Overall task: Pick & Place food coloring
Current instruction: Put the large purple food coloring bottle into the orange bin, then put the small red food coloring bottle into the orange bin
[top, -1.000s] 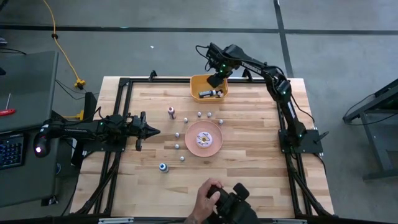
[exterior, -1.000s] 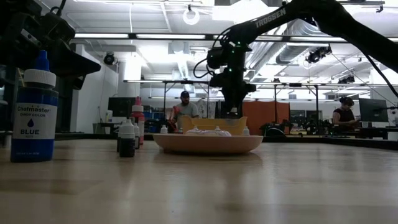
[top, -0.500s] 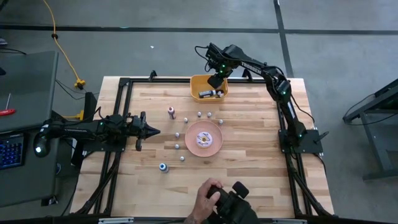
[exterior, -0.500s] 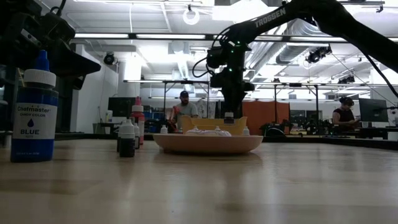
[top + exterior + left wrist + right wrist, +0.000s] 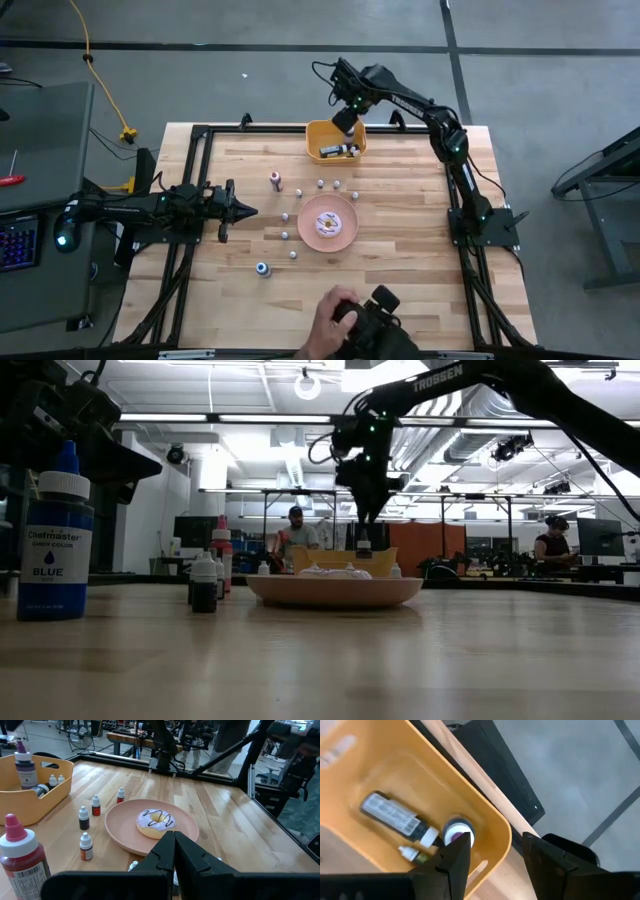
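Right wrist view: right gripper (image 5: 492, 852) above the orange bin (image 5: 487, 827), fingers (image 5: 456, 857) parted with nothing between them; directly below, an upright bottle with purple cap (image 5: 456, 831), free of the fingers. Beside it in the bin, a larger dark bottle (image 5: 395, 817) on its side and a tiny white-tipped bottle (image 5: 412, 854).

High view, near to far: blue-capped bottle (image 5: 262, 268) toward the table's near edge; small whitish bottles (image 5: 285, 236) scattered around the pink plate (image 5: 312, 236), bearing a doughnut (image 5: 328, 224); red-capped bottle (image 5: 275, 181) left of the plate; bin at the far edge, beneath the right gripper. Left gripper (image 5: 250, 210) at the table's left side, fingers pressed together in the left wrist view.
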